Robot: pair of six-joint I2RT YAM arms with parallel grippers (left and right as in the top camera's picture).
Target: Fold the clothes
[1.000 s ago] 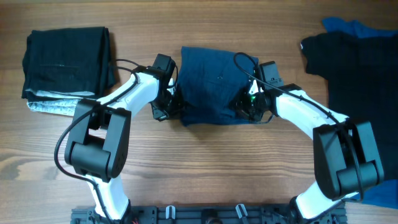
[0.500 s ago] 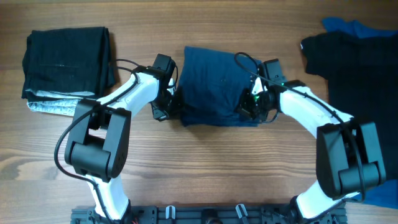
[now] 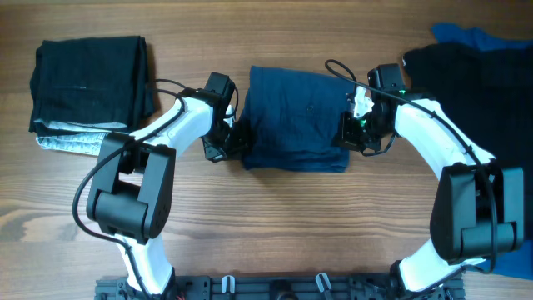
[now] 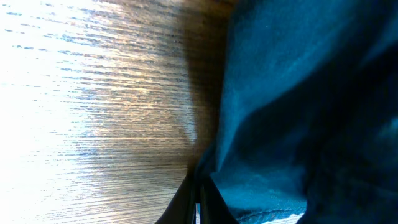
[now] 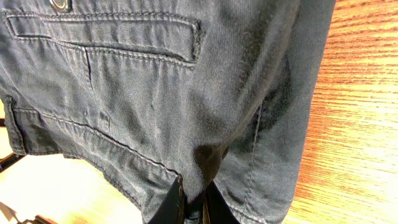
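Clenched tight at the left claw [image 3: 237,142] on the left edge of the navy shorts [image 3: 296,117]; likewise at the right claw [image 3: 350,133] on the right edge. Held spread flat mid-tabletop [image 3: 275,217]. Judged mid-fold: next called for letting go of both edges.
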